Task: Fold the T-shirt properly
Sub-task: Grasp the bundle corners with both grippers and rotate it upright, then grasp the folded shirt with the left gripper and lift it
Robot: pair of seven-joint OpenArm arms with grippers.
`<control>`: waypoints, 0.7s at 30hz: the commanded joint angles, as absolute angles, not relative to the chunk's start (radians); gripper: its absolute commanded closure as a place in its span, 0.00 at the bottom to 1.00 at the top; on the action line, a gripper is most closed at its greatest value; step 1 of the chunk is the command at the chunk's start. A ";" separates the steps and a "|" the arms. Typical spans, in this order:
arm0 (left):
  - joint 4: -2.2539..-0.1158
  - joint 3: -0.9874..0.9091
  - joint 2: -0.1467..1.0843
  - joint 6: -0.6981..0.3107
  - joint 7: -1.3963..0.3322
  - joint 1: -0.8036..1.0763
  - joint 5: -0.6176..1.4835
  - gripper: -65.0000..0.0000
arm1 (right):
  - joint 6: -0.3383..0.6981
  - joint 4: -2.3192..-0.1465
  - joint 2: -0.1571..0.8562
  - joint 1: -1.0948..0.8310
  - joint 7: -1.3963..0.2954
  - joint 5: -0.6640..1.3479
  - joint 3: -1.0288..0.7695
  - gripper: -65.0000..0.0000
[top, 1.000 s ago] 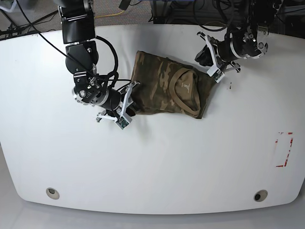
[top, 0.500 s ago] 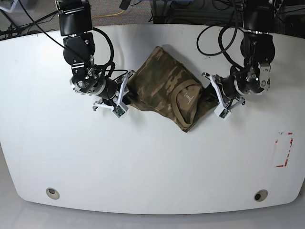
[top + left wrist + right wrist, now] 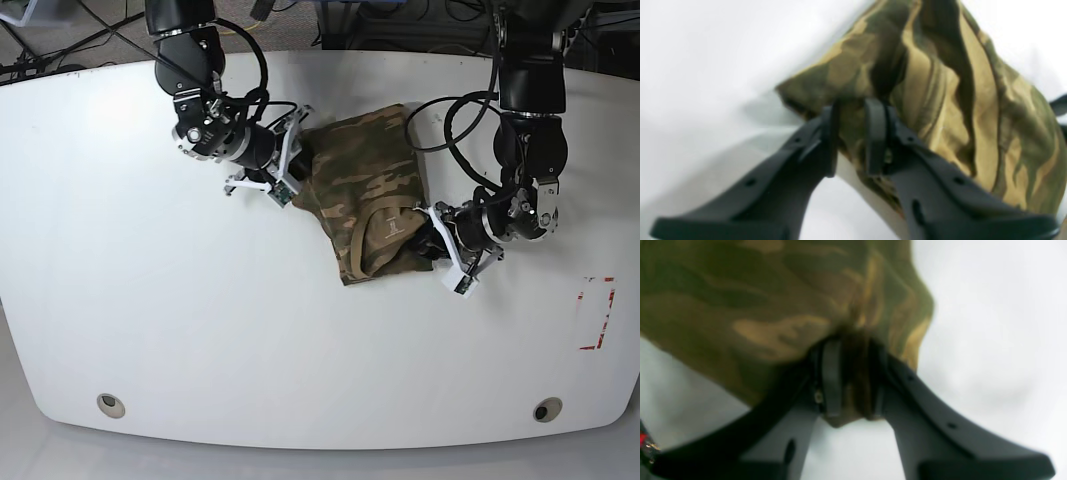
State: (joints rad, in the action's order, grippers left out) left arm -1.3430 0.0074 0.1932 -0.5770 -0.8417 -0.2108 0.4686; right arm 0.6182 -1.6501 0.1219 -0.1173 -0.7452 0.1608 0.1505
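Note:
The camouflage T-shirt (image 3: 365,175) lies bunched at the table's middle, its ribbed collar (image 3: 385,235) at the near end. My right gripper (image 3: 297,178) holds the shirt's left edge. In the right wrist view a wad of the T-shirt (image 3: 740,290) is pinched between that right gripper's (image 3: 853,380) black fingers. My left gripper (image 3: 432,238) is at the shirt's near right corner. The left wrist view shows the T-shirt (image 3: 940,83) with its hem running between the narrowly spaced fingers of the left gripper (image 3: 852,140).
The white table (image 3: 200,330) carries a red tape mark (image 3: 597,313) near its right edge. Two round holes (image 3: 107,404) (image 3: 546,410) sit near the front edge. Cables hang behind the back edge.
The arm on the view's left has moved up and right. The arm on the view's right has swung down toward the front. The shirt has turned with them, its collar now nearest the front.

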 commanded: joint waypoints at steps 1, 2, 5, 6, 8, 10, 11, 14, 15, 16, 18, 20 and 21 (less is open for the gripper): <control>-1.395 -0.001 0.208 -0.584 -0.835 -0.231 0.481 0.74 | 0.625 -1.673 0.104 -0.113 -0.719 0.183 0.197 0.82; -1.428 -0.002 0.211 -0.584 -0.835 -0.226 0.481 0.72 | 0.624 -1.676 0.097 -0.116 -0.720 0.185 0.220 0.82; -1.504 -0.008 0.249 -0.584 -0.837 -0.206 0.481 0.72 | 0.624 -1.709 0.082 -0.117 -0.722 0.185 0.229 0.82; -1.538 -0.019 0.266 -0.584 -0.846 -0.183 0.481 0.72 | 0.624 -1.725 0.077 -0.119 -0.722 0.189 0.229 0.82; -1.581 -0.056 0.291 -0.584 -0.863 -0.151 0.481 0.72 | 0.624 -1.750 0.076 -0.119 -0.727 0.194 0.229 0.81; -1.629 -0.116 0.311 -0.584 -0.889 -0.113 0.481 0.72 | 0.624 -1.787 0.077 -0.116 -0.754 0.194 0.229 0.81; -1.646 -0.143 0.315 -0.585 -0.898 -0.090 0.481 0.72 | 0.624 -1.799 0.079 -0.113 -0.766 0.194 0.225 0.81; -1.702 -0.222 0.334 -0.588 -0.912 -0.005 0.481 0.72 | 0.631 -1.831 0.077 -0.111 -0.794 0.194 0.159 0.81; -1.716 -0.234 0.338 -0.588 -0.912 0.016 0.481 0.72 | 0.631 -1.837 0.077 -0.111 -0.796 0.194 0.145 0.81; -1.735 -0.251 0.343 -0.588 -0.912 0.050 0.483 0.72 | 0.633 -1.844 0.077 -0.108 -0.797 0.194 0.133 0.81; -1.765 -0.274 0.349 -0.588 -0.912 0.105 0.483 0.72 | 0.633 -1.850 0.079 -0.088 -0.802 0.194 0.127 0.81; -1.793 -0.286 0.348 -0.588 -0.912 0.160 0.483 0.72 | 0.633 -1.851 0.079 -0.077 -0.802 0.194 0.127 0.81; -1.810 -0.286 0.344 -0.588 -0.912 0.183 0.483 0.72 | 0.633 -1.851 0.079 -0.076 -0.803 0.194 0.127 0.81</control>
State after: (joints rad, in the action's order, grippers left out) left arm -1.7664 -0.2802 0.3363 -0.5842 -0.9291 0.1753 0.4686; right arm 0.6281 -1.8256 0.0872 -0.0898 -0.8318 0.1673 0.1238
